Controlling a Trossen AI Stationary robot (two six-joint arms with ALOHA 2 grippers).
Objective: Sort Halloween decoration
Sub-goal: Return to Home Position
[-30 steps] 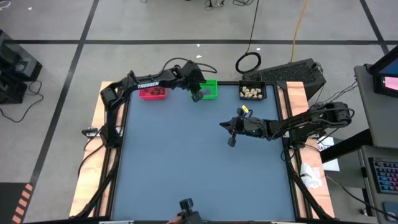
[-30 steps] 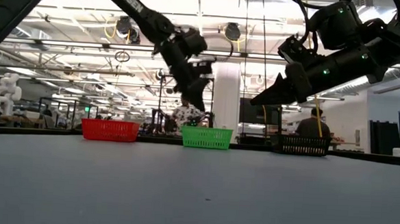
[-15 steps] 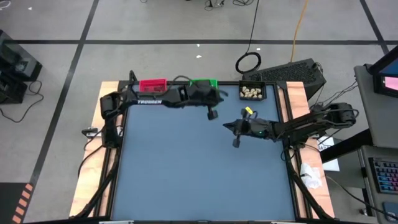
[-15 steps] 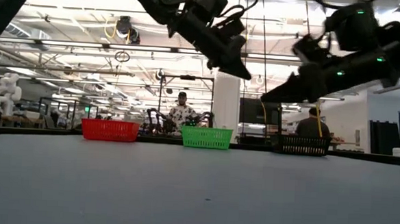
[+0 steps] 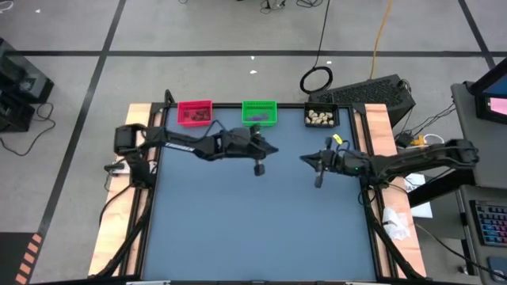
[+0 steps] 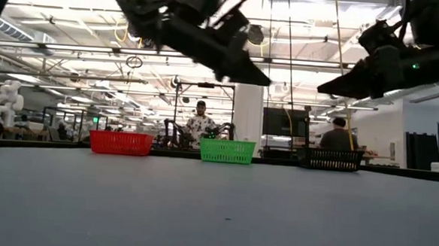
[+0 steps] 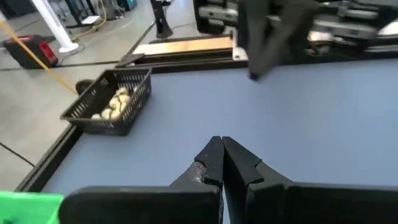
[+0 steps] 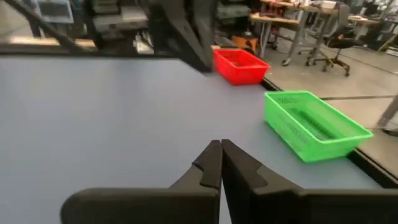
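Note:
My left gripper [image 5: 274, 150] is shut and empty, held above the table just near of the green bin [image 5: 259, 112]; it points toward the table's right. My right gripper [image 5: 302, 158] is shut and empty too, above the table near of the black bin [image 5: 322, 117], pointing left at the other gripper. Cream-white lumps [image 5: 320, 119] lie in the black bin and also show in the left wrist view [image 7: 115, 104]. Dark lumps [image 5: 198, 116] lie in the red bin [image 5: 195, 112]. Purple bits [image 5: 255, 118] lie in the green bin. In the low view both grippers [image 6: 265, 82] [image 6: 321, 91] hang high above the table.
The three bins stand in a row along the table's far edge. The blue table top [image 5: 253, 222] stretches from the grippers to the near edge. Wooden side rails [image 5: 119, 206] flank the table. People stand in the room beyond the far edge [image 6: 199, 122].
My left gripper has come away from above the green bin toward the near edge and has tipped from pointing down to nearly level. My right gripper has drawn back toward the table's right edge. The left has closed; the right stays shut.

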